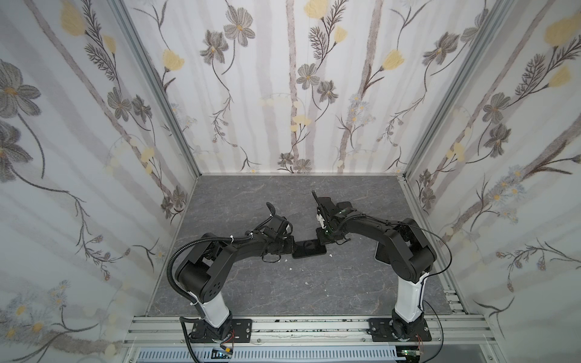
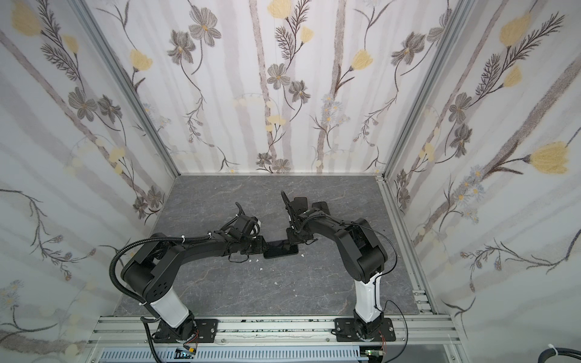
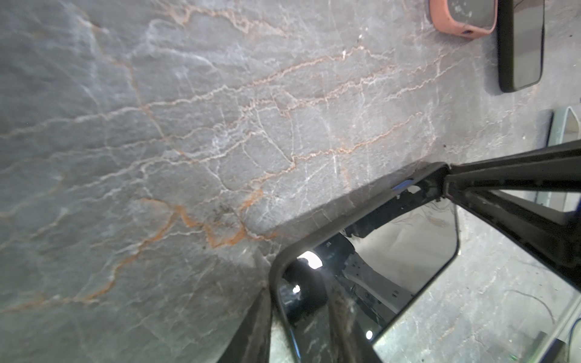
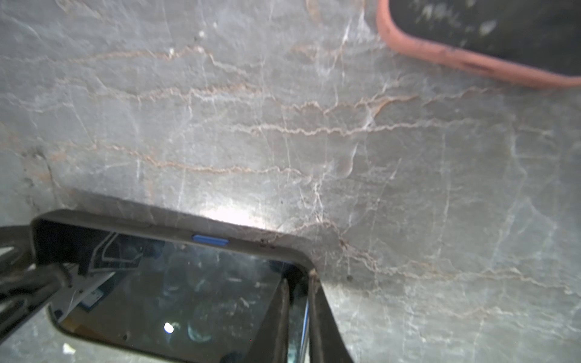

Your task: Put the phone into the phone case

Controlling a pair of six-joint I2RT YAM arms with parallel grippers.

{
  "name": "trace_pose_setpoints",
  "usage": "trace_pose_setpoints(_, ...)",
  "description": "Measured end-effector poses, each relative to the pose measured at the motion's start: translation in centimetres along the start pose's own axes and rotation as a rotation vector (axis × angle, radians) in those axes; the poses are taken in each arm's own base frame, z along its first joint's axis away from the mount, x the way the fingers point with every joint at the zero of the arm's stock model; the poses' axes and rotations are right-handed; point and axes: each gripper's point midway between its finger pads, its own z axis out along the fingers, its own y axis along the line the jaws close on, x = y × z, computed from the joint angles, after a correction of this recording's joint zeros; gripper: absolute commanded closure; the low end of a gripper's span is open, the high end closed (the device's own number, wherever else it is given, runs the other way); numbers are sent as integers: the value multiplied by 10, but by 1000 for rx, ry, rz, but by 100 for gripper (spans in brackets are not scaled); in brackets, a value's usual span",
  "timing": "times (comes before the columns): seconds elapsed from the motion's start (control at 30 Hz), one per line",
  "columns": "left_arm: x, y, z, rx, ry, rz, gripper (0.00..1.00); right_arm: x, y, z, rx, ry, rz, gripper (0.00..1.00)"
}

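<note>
Both arms rise from the near rail (image 1: 314, 327). In both top views the phone (image 1: 309, 249) (image 2: 280, 250) lies flat in the middle of the table (image 1: 251, 292), long axis left to right. The left gripper (image 1: 293, 247) is at its left end and the right gripper (image 1: 323, 240) at its right end. A black case shows around the phone.

Left wrist view: the left fingers (image 3: 254, 333) stand apart, one over the screen, one outside the end rim. Whether they clamp cannot be told. The pink case (image 3: 456, 26) lies well apart on the table.

Right wrist view: the right fingers (image 4: 323, 314) are pressed nearly together, pinching the phone's end rim.

Handling: the phone is likely stiff and fairly light, its glass slippery and fragile. Grip the rim, not the screen. The case rim looks pliable; seat one corner first.
</note>
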Motion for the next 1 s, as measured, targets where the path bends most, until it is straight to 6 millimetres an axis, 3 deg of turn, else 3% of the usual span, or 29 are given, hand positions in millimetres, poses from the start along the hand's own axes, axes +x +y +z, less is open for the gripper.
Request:
trace_pose_setpoints(0.43, -2, -3, -6, -4, -3, 1, 67, -5, 5, -7, 45, -16, -35, 81)
trace_pose_setpoints(0.6, -30, -23, -30, 25, -94, 40, 67, -18, 15, -28, 37, -28, -76, 71)
trace_pose_setpoints(0.67, -43, -31, -42, 35, -143, 63, 66, -29, 24, -46, 15, -64, -99, 70)
trace_pose_setpoints(0.8, -71, -48, -73, 61, -253, 111, 63, -70, 48, -109, -66, -260, -154, 65)
trace_pose_setpoints(0.93, -90, -66, -116, 99, -388, 187, 61, -88, 59, -167, -116, -446, -198, 55)
trace_pose_setpoints(1.0, -92, -72, -135, 119, -454, 232, 60, -91, 62, -190, -134, -529, -220, 55)
